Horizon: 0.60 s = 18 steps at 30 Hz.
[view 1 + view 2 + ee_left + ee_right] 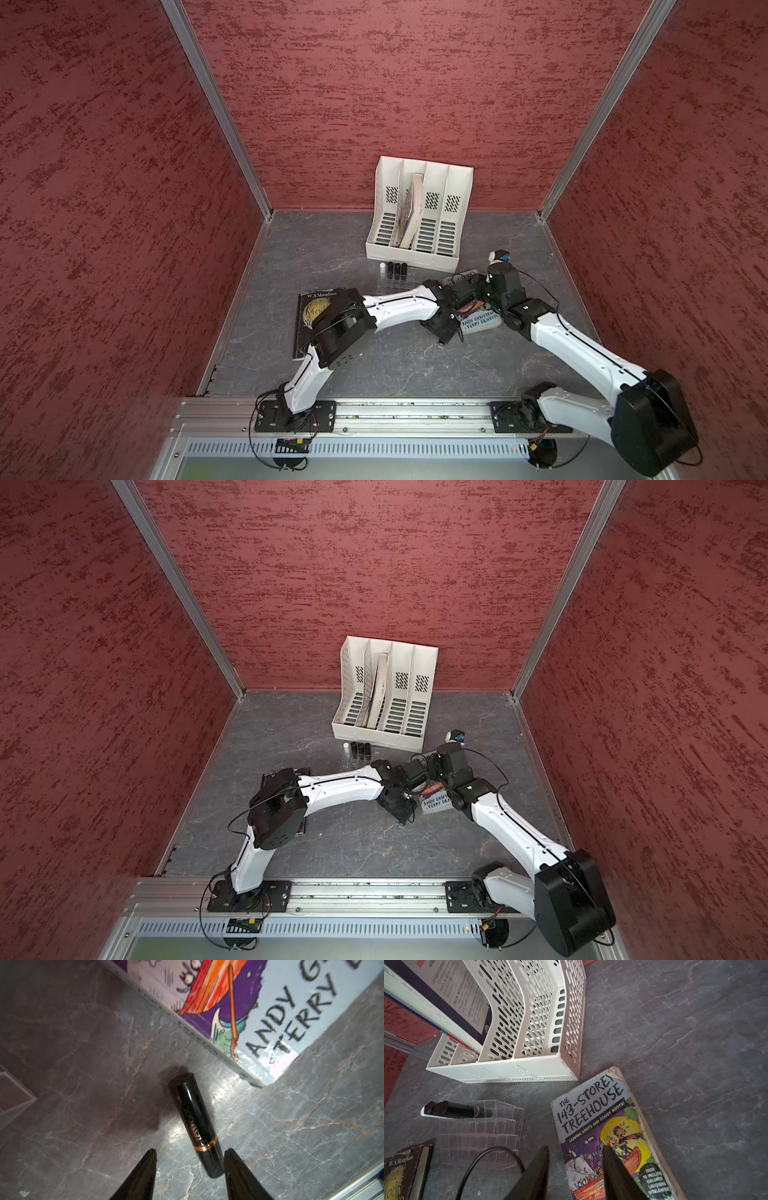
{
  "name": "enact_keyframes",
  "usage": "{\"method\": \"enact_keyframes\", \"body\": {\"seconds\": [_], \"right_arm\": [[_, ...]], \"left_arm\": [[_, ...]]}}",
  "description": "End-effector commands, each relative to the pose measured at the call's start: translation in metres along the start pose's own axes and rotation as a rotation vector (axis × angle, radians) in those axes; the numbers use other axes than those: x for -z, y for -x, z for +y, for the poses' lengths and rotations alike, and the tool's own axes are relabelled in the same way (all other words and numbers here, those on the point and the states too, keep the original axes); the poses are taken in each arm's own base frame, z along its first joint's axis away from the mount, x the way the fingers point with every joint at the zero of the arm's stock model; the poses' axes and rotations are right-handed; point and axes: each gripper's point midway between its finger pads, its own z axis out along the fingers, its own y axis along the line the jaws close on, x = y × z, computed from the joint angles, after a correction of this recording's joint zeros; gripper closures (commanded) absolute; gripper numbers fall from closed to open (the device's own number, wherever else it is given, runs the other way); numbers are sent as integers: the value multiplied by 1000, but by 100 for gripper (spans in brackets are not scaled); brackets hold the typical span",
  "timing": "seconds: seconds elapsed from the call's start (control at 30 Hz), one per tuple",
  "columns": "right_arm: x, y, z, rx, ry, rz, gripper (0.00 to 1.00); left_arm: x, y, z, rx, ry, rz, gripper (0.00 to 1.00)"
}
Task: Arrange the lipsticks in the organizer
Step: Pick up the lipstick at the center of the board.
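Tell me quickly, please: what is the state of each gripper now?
Left gripper: open, one end of a lying black lipstick between its jaws, not clamped.
Right gripper: open, holding nothing.

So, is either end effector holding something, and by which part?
Nothing is held. The left end effector is open around one end of the lying black lipstick, not clamped; the right end effector is open and empty.

Loose lipstick (195, 1124): glossy black, gold band, gold lettering. Organizer (500, 1126): clear acrylic. Tubes in it: one white tube (382, 268), black tubes (397, 270). Tabletop (83, 1064): grey marble pattern, pale and rust veins. File rack (411, 258): white, slotted. Treehouse book (593, 1109): pale blue, purple, yellow, orange cartoon; black lettering. Maugham book (305, 328): black, gold moon. Walls (415, 83): mottled red.
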Motion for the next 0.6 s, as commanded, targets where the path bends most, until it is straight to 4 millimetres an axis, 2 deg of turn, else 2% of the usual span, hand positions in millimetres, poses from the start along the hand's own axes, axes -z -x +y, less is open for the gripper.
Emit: {"method": "enact_keyframes", "body": {"seconds": [0.0,0.23,0.37,0.57], "right_arm": [[9,8,4,-29,39,-24,55],[18,20,-17,-86,-5,-41,53],[19,19,-22,-102,-1,-29,52],[19,18,-24,-106,-2,-29,52]], "left_arm": [[-10,-10,0,-31,17,47,47],[-16,-10,3,-21,22,27,47],[-31,-19,-10,-9,-8,48,53],[-37,-17,-10,-4,-17,34,61]]}}
